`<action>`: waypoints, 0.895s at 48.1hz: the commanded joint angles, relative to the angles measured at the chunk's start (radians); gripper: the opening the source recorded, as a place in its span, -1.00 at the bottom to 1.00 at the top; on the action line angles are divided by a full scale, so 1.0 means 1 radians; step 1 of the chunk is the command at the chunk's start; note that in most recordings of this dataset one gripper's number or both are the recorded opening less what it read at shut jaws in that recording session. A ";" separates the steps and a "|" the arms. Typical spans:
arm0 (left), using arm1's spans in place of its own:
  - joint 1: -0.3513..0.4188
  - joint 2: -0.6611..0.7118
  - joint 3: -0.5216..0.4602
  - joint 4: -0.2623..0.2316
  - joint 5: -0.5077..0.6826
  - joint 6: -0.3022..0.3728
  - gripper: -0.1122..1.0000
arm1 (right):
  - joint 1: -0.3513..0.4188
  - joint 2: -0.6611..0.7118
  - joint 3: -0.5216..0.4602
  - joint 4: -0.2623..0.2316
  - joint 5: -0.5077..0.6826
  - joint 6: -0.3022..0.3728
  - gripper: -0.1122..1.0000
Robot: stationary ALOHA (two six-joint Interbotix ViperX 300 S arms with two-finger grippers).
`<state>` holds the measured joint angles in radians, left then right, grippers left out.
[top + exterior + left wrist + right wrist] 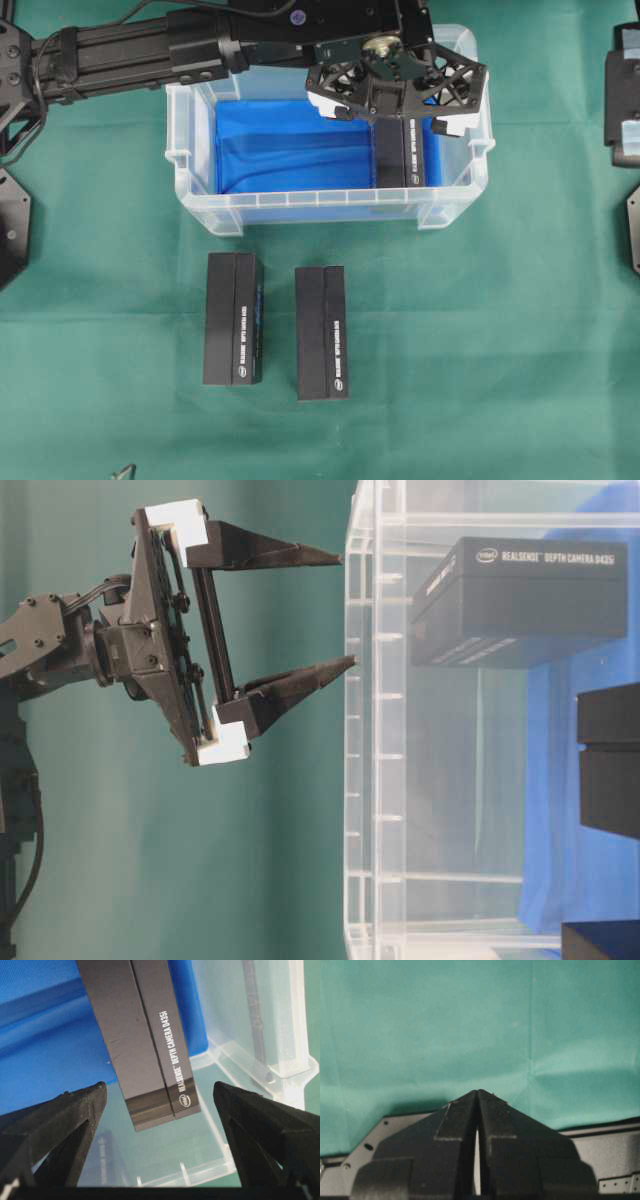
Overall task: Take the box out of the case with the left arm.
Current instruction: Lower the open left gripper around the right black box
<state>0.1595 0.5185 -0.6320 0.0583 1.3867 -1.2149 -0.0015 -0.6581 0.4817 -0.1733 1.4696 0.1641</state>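
Left hand [400, 95] hangs over the right end of the case [200, 205], pointing down, jaws spread wide and holding nothing. In the left wrist view its two dark fingers [60, 1120] flank the box [145, 1045] on either side with clear gaps, and the box lies a little askew between them. No contact is visible.

Step in hand, as judged: lower onto the last box and grip it. To do it well:
- Square the wrist to the box first, so that the pads meet its long faces flat, not on an edge.
- Come straight down. The box lies close to the right end wall of the case, so the outer finger has little room; it could catch the rim or wall.
- Close across the narrow width, near mid-length, so that the box does not swing on lifting.
- Lift vertically until clear of the rim before any sideways travel.

Right hand [477, 1097] sits closed and empty above bare green cloth, well apart from the work.

Case: clear plastic, near the tabletop's [480, 400] far edge, blue sheet [290, 145] on its floor. It holds one black box, at the right end; the remaining floor shows only blue sheet.

Outside the case, two like black boxes [233, 318] lie side by side on the tabletop, apart, in front of the near wall of the case.
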 commanded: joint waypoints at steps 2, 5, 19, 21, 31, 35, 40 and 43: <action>-0.002 -0.020 -0.015 0.002 -0.003 0.000 0.81 | 0.000 -0.003 -0.012 0.002 -0.003 0.002 -0.80; -0.002 -0.018 -0.017 0.002 -0.006 -0.002 0.81 | 0.000 -0.003 -0.011 0.002 -0.003 0.002 -0.80; -0.002 -0.015 -0.025 0.002 -0.012 -0.003 0.81 | 0.000 -0.003 -0.011 0.002 -0.002 0.002 -0.80; -0.002 -0.015 -0.023 0.002 -0.014 -0.005 0.81 | 0.000 -0.002 -0.011 0.002 -0.003 0.002 -0.80; -0.002 -0.014 -0.025 0.002 -0.020 -0.009 0.81 | 0.000 -0.003 -0.011 0.000 -0.003 0.002 -0.80; -0.003 -0.012 -0.023 0.002 -0.020 -0.009 0.81 | 0.000 -0.003 -0.012 0.002 -0.002 0.002 -0.80; -0.005 -0.012 -0.020 0.002 -0.020 -0.008 0.81 | -0.002 -0.003 -0.012 0.000 -0.002 0.002 -0.80; -0.005 -0.012 -0.018 0.002 -0.018 -0.009 0.81 | 0.000 -0.003 -0.011 0.002 -0.002 0.002 -0.80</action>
<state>0.1580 0.5246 -0.6320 0.0583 1.3698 -1.2241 -0.0015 -0.6581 0.4817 -0.1733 1.4696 0.1641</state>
